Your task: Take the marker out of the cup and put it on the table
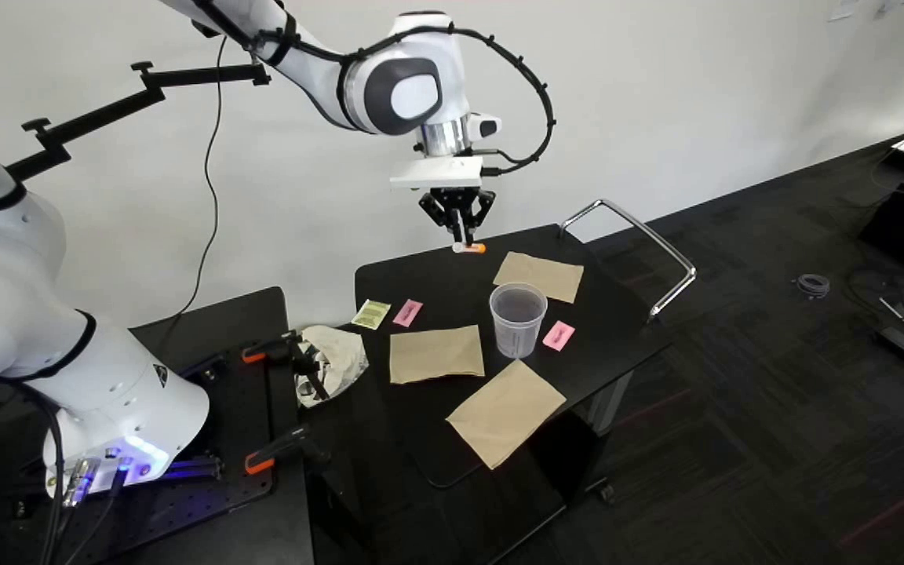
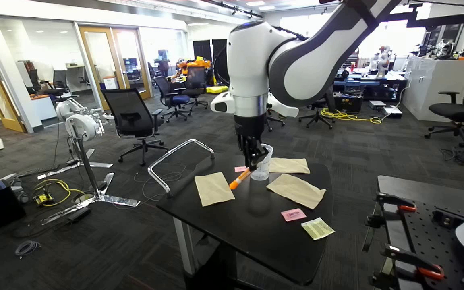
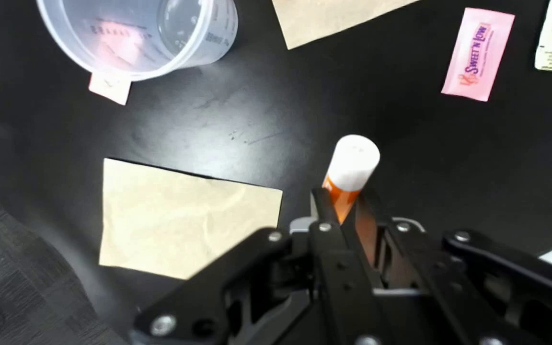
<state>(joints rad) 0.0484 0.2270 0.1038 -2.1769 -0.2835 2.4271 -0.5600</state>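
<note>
The marker (image 1: pixel 469 248) is orange with a white end. My gripper (image 1: pixel 463 238) is shut on it and it sits outside the cup. It also shows slanting in an exterior view (image 2: pixel 240 178), with its orange end low. In the wrist view its white end (image 3: pixel 352 163) sticks out between my fingertips (image 3: pixel 343 203). It looks held above the black table (image 1: pixel 436 286); the exact height is hard to tell. The translucent cup (image 1: pixel 517 329) stands upright on the table with nothing visible inside. The cup also shows in an exterior view (image 2: pixel 261 172) and the wrist view (image 3: pixel 223 36).
Tan paper pieces (image 1: pixel 436 355) lie on the table near the cup, one toward the back (image 1: pixel 540 275) and one at the front (image 1: pixel 507 412). Pink packets (image 1: pixel 559 336) and a yellow-green packet (image 1: pixel 372 314) lie flat. A chrome bar (image 1: pixel 644 227) stands at the table's edge.
</note>
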